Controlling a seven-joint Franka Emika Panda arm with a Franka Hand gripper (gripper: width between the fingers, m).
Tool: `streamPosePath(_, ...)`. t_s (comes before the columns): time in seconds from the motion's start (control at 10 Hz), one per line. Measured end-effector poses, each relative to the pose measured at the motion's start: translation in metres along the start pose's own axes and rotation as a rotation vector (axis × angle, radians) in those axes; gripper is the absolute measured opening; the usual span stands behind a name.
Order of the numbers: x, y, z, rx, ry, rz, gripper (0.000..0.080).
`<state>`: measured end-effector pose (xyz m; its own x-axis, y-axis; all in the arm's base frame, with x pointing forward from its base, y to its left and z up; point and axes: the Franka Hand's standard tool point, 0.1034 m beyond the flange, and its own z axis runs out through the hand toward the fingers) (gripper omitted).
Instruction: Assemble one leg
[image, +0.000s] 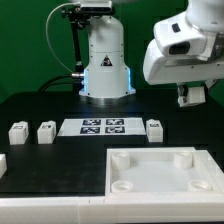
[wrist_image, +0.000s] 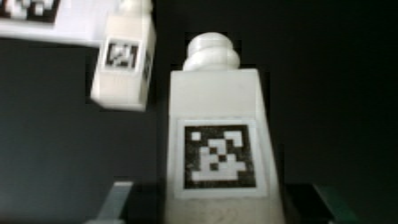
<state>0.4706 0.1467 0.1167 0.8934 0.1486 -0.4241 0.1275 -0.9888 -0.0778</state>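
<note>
My gripper (image: 190, 98) hangs above the table at the exterior view's right, over the black table behind the panel. In the wrist view the gripper (wrist_image: 217, 208) is shut on a leg (wrist_image: 217, 130), a white block with a square marker and a round peg at its far end, held clear of the table. Beyond it another leg (wrist_image: 121, 65) lies on the black table; this one also shows in the exterior view (image: 154, 128). Two more legs (image: 17, 132) (image: 46, 131) lie at the exterior view's left.
The large white square panel (image: 160, 172) with round corner sockets lies at the front right. The marker board (image: 103, 126) lies in the middle, its corner also in the wrist view (wrist_image: 32, 20). The robot base (image: 105, 65) stands behind. A white piece (image: 2, 161) sits at the left edge.
</note>
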Motion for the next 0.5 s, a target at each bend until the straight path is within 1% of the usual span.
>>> streamPosePath(0.1,0.02,0.017,-0.039,-0.016,0.109,-0.044,0.0292)
streamPosePath(0.2,0.034,0.029,-0.076,-0.022,0.246,-0.071,0.0292)
streamPosePath(0.4,0.059,0.036,-0.116,-0.026,0.446,-0.081,0.0292)
streamPosePath(0.5,0.07,0.035,-0.123,-0.028,0.601,-0.081,0.0293)
